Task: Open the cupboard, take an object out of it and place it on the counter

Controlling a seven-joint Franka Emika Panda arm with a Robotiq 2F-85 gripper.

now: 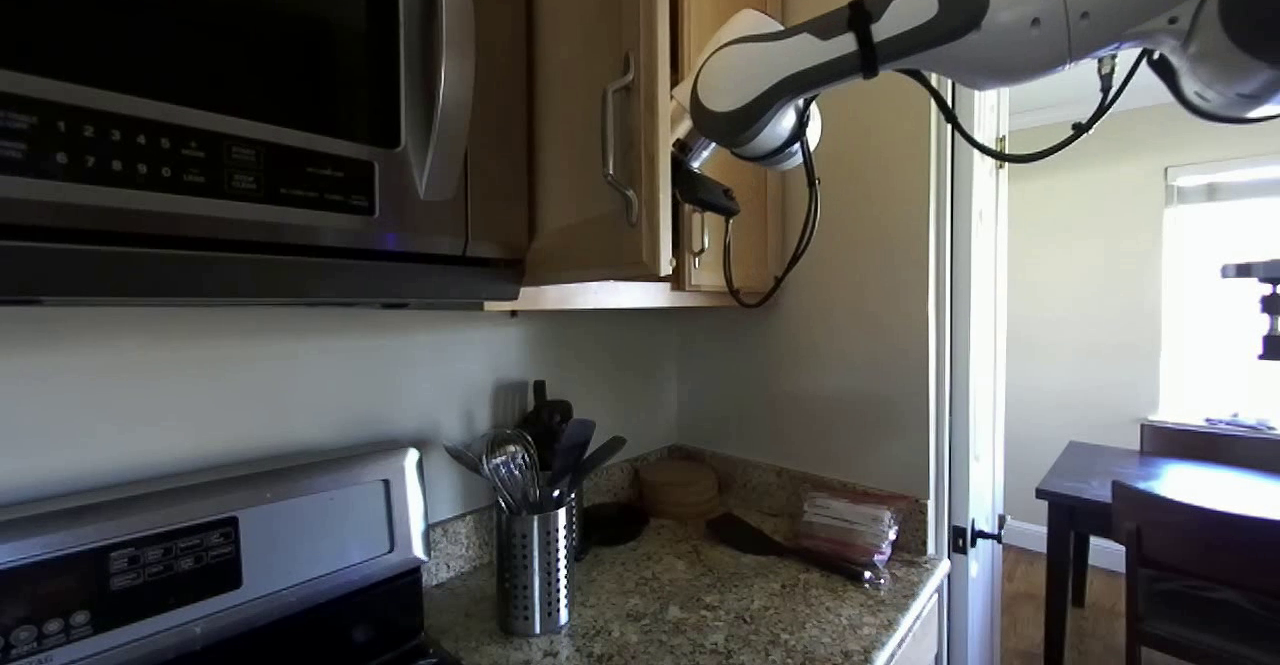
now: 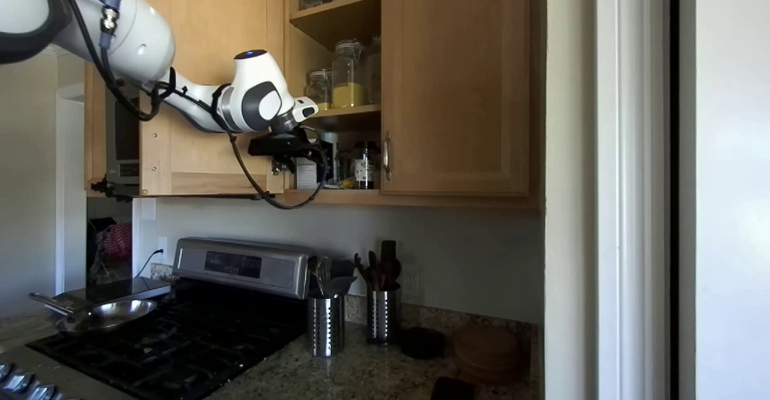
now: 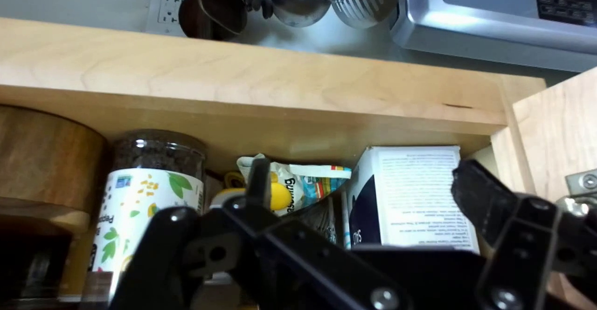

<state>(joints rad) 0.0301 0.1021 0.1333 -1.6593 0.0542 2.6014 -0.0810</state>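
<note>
The black gripper (image 3: 364, 179) has its jaws spread wide before the lowest shelf (image 3: 298, 133) of the cupboard (image 2: 451, 81), its blocky dark fingers (image 3: 482, 200) well apart, nothing clasped between them. In the wrist view, a small packet (image 3: 298, 184) of crinkled, glossy film, printed with yellow rounds, shows in that gap, sitting on the shelf between a jar (image 3: 154, 203) and a carton (image 3: 419, 193). A finger covers part of it, so I can't tell which way its long axis runs. The carton, smooth card, stands upright, its white printed face towards the gripper; whether a fingertip brushes it, I can't tell. The jar is a leaf-printed cylinder of dark grains, upright too, with a rounded block of grained wood (image 3: 46, 161) just beside it. The cupboard itself is pale wood, one framed door (image 1: 580, 205) swung out, its slim silver handle (image 1: 610, 140) vertical. Glass jars (image 2: 349, 81) stand one shelf higher. Down below runs the speckled granite counter (image 1: 700, 610), bearing a perforated steel utensil holder (image 1: 535, 575).
</note>
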